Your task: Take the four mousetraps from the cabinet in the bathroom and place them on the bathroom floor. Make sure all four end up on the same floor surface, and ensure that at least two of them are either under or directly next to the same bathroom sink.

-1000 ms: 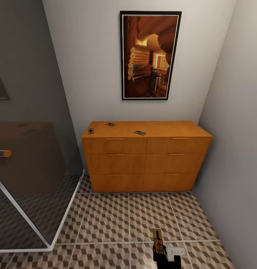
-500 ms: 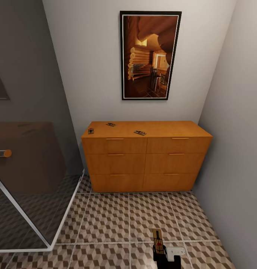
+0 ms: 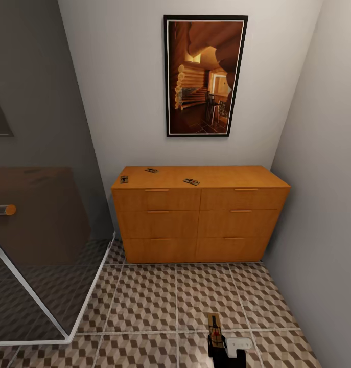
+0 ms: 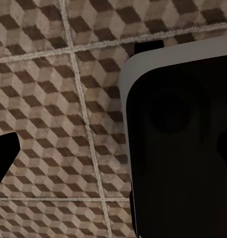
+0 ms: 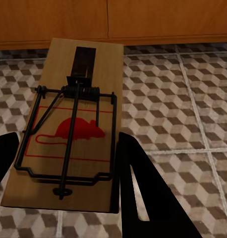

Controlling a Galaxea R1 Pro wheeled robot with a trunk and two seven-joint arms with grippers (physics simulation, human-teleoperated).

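The orange-brown cabinet stands against the far wall with its drawers shut. Three mousetraps lie on its flat top: one near the left edge, one further back, one near the middle front. A fourth mousetrap, a tan board with a red mouse mark and dark wire, is held over the cube-patterned bathroom floor by my right gripper, which is shut on its edges. In the left wrist view one dark fingertip hangs over the floor tiles.
A glass shower enclosure with a white base frame fills the left side. A framed picture hangs above the cabinet. A grey wall closes the right side. A dark, white-edged robot part blocks much of the left wrist view.
The right gripper with its mousetrap has edged very slightly to the left in the head view. The cabinet and the three mousetraps on it have not moved.
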